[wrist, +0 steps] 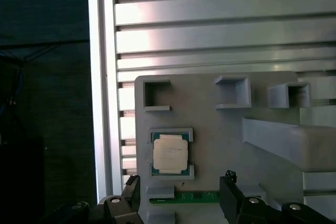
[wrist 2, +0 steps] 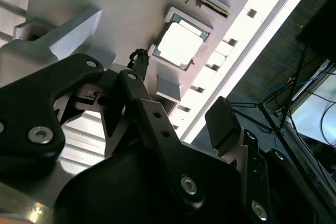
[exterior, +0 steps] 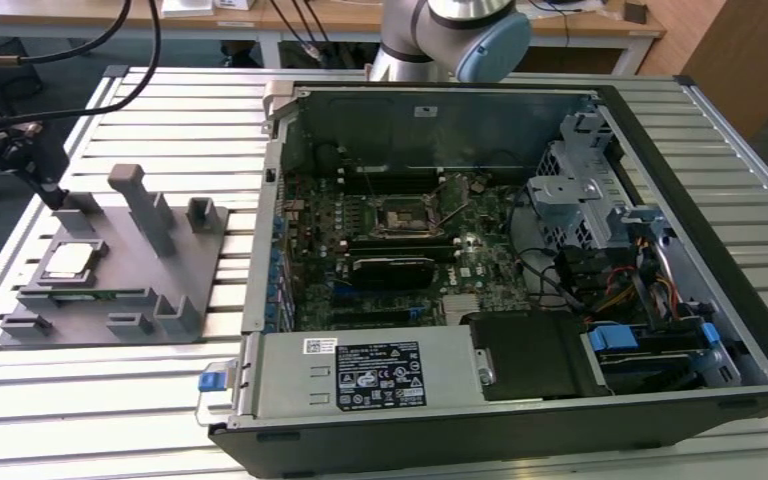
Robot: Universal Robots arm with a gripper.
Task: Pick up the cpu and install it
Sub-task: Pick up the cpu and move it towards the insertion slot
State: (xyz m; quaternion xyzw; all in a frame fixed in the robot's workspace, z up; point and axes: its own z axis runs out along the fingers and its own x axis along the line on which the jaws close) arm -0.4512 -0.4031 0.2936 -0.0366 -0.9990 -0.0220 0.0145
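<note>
The cpu (exterior: 68,262), a small square chip with a silvery top, lies flat in a recess of the grey fixture (exterior: 157,285) on the exterior view's left. Both wrist views look down on the cpu (wrist: 170,153) (wrist 2: 180,43) in its pocket. My gripper (wrist: 181,196) (wrist 2: 181,95) hovers above the fixture (wrist: 215,135) just beside the chip. It is open, its black fingers (wrist: 229,195) spread wide with nothing between them and clear of the chip. The black motherboard socket (exterior: 402,217) sits in the middle of the open computer case.
The open computer case (exterior: 704,330) takes up the centre and the exterior view's right of the slatted metal table (exterior: 131,400). Upright posts (exterior: 137,200) rise from the fixture near the chip. A green memory strip (wrist: 184,198) lies beside the pocket. Cables (exterior: 77,90) hang at the far left.
</note>
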